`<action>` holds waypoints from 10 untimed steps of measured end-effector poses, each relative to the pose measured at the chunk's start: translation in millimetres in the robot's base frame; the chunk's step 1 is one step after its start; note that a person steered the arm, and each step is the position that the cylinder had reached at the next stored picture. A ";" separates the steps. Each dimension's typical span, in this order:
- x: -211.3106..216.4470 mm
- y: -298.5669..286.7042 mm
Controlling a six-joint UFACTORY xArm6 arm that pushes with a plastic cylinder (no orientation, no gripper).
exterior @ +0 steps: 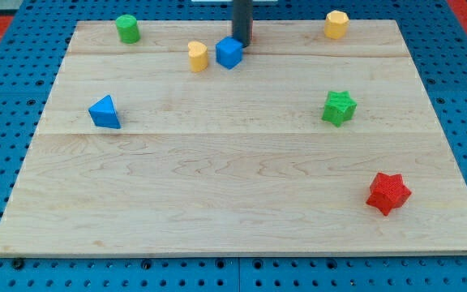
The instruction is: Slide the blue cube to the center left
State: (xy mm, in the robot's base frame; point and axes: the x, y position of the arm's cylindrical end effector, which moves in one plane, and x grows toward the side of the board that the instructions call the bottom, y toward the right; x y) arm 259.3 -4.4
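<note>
Nearest me, toward the view's bottom right, a red star block [388, 193] sits alone on the wooden board [217, 203], which rests on a blue pegboard surface [6, 73]. Farther up on the right side is a green star block [339, 107], and across from it on the view's left a blue triangular block [104, 112], well apart from everything else. Farther still, near the view's top, the blue cube [229, 53] lies a little left of the board's middle line, with a yellow cylinder-like block [198, 56] just beside it on the view's left. My tip [242, 42] is down just behind the cube's upper right corner, touching it or very nearly so; I carry no gripper, only the dark rod, so nothing is clasped. At the far edge, a green cylinder [127, 28] stands top left and another yellow block [336, 24] top right.
</note>
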 end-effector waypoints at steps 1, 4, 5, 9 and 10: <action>32.6 -22.3; 86.1 -104.0; 95.8 -77.2; 93.1 -153.9; 78.2 -160.8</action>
State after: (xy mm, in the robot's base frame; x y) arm 337.5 -165.2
